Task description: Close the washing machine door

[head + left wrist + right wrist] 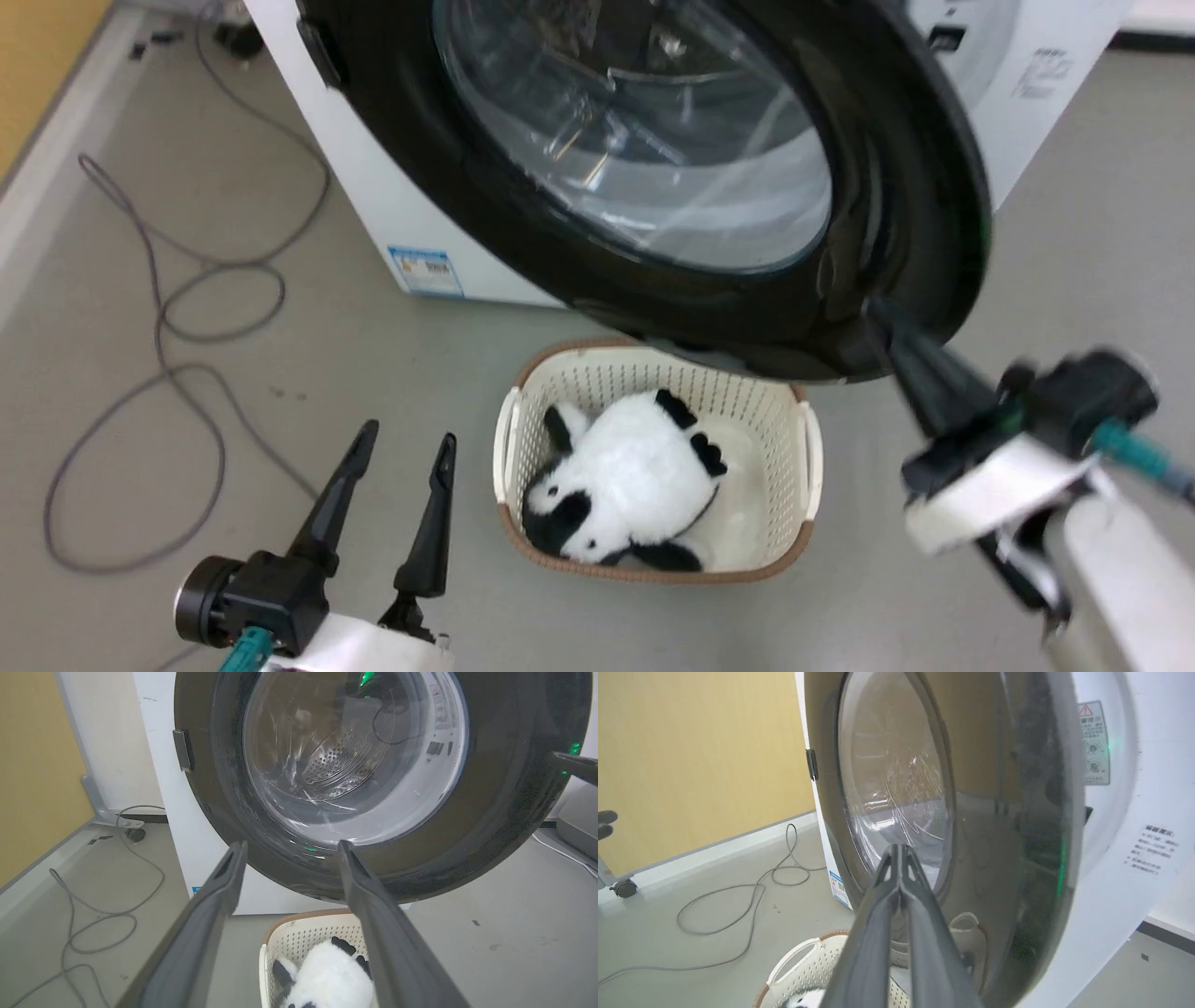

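The washing machine door [896, 177], black-framed with a bulging glass bowl, stands partly swung out from the white washing machine [373, 187]. My right gripper [879, 319] is shut with nothing in it, its tips against the door's lower right rim. In the right wrist view the shut fingertips [899, 854] lie on the door [994, 835] by the glass edge, and a gap shows between door and machine front [1134, 812]. My left gripper [408, 437] hangs open and empty over the floor, below and left of the door [504, 812]; its own view shows it [290, 845] spread wide.
A cream perforated basket [808, 448] holding a black-and-white panda plush [625, 476] sits on the floor right under the door. Grey cables [187, 327] loop over the floor at left. A yellow wall [691, 742] runs along the left side.
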Robot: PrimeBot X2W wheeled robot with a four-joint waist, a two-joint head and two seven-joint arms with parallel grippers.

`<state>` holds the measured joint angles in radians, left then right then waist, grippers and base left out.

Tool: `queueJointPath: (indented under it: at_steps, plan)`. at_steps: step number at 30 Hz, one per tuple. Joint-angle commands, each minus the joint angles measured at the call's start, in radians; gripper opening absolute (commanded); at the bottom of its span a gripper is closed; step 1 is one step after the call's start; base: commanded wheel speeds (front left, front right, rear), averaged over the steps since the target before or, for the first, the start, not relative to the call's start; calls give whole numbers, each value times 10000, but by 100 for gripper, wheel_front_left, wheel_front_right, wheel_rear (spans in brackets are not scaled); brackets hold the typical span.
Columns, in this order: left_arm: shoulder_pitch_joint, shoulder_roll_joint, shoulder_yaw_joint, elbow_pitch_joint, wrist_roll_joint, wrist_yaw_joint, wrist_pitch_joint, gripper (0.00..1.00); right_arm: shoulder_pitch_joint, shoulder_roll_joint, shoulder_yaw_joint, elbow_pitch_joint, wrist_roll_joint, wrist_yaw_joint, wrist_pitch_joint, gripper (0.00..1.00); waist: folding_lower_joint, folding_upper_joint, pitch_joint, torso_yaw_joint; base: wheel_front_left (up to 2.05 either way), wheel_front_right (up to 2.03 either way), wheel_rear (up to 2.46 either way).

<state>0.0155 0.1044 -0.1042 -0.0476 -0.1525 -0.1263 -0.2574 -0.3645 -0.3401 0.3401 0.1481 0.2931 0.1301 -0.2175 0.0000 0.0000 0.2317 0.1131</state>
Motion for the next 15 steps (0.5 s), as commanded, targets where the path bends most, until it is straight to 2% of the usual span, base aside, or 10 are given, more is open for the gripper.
queueJointPath:
  at_steps: [1, 9, 15]
  plan:
    - [-121, -46, 53, -56, 31, -34, -43, 100, -240, -84, 34, 71, 198, 6, 56, 0, 0, 0, 271, 110, 0, 0, 0]
    - [-432, -160, 101, -218, 61, -41, -43, 100, -2213, -1542, 195, 689, 1299, 6, 685, 0, 0, 0, 1094, 496, 0, 0, 0]
    - [-745, -318, -168, -335, 58, -42, -43, 100, -3518, -2342, 162, 1069, 1861, 6, 1013, 0, 0, 0, 1677, 828, 0, 0, 0]
